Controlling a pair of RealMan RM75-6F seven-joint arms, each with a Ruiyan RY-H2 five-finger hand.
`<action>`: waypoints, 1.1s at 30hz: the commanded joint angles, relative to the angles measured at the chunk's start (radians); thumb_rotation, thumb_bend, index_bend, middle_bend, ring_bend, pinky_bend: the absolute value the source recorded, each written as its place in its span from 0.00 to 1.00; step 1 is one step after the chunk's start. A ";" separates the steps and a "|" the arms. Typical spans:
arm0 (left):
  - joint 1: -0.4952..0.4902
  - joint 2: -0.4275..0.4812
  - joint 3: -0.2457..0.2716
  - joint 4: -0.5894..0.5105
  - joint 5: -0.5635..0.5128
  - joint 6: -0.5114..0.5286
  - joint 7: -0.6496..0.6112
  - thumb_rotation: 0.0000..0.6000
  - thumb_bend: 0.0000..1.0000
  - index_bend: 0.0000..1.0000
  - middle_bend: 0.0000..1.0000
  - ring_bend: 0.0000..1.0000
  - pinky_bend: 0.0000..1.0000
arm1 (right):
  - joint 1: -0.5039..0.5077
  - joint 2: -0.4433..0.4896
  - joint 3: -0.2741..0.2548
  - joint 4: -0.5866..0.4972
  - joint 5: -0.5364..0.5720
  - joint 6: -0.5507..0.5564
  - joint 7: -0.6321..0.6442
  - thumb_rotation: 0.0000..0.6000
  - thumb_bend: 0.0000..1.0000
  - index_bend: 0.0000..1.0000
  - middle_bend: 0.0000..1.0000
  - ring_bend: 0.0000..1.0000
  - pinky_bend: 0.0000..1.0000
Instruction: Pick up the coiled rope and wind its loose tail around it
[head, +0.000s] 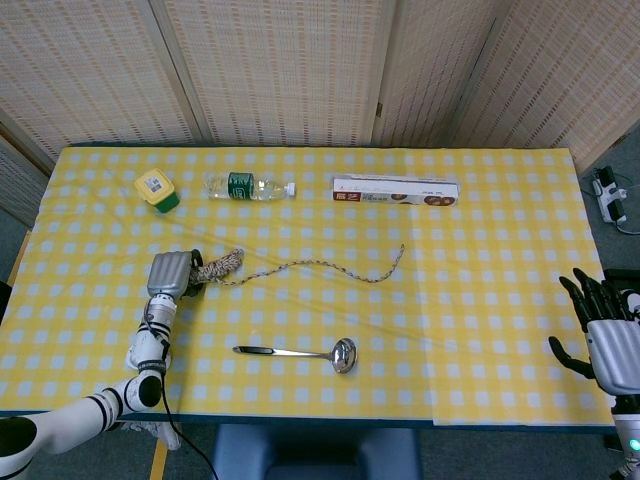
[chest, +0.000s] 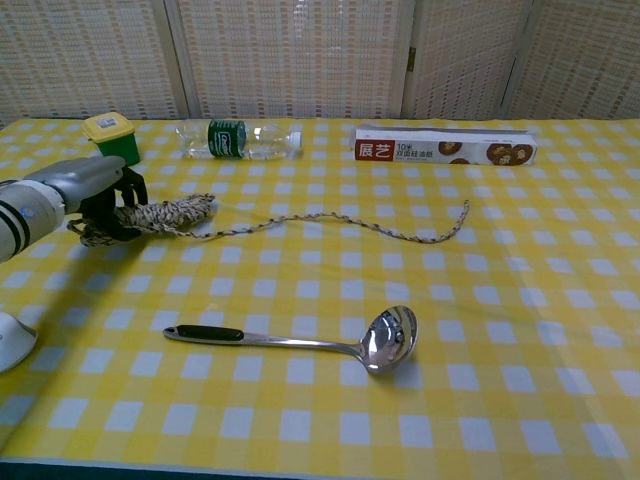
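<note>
The coiled rope (head: 222, 264) (chest: 172, 213) is a speckled beige bundle at the table's left. My left hand (head: 170, 273) (chest: 92, 187) grips its left end, fingers curled around it, and the bundle looks slightly raised off the cloth. The loose tail (head: 330, 266) (chest: 350, 221) trails right across the yellow checked cloth and ends near the middle (head: 403, 249) (chest: 466, 208). My right hand (head: 606, 338) hangs open past the table's right edge, far from the rope, and appears only in the head view.
A steel ladle (head: 300, 352) (chest: 300, 343) lies in front of the rope. Along the far side stand a green-and-yellow jar (head: 157, 189) (chest: 112, 137), a lying water bottle (head: 246, 186) (chest: 238, 139) and a long foil box (head: 395, 190) (chest: 445, 146).
</note>
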 joint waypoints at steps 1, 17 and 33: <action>0.015 0.013 0.011 -0.019 0.061 0.025 -0.053 1.00 0.50 0.63 0.59 0.59 0.69 | 0.023 0.001 0.004 -0.004 -0.006 -0.028 0.003 0.98 0.38 0.00 0.00 0.07 0.00; 0.031 0.075 0.016 -0.179 0.139 0.064 -0.064 1.00 0.50 0.64 0.59 0.59 0.69 | 0.342 -0.154 0.128 0.076 0.145 -0.433 -0.001 1.00 0.38 0.27 0.10 0.11 0.02; 0.039 0.091 0.017 -0.214 0.111 0.054 -0.047 1.00 0.50 0.63 0.59 0.59 0.69 | 0.583 -0.407 0.185 0.297 0.407 -0.658 -0.193 1.00 0.38 0.36 0.13 0.11 0.03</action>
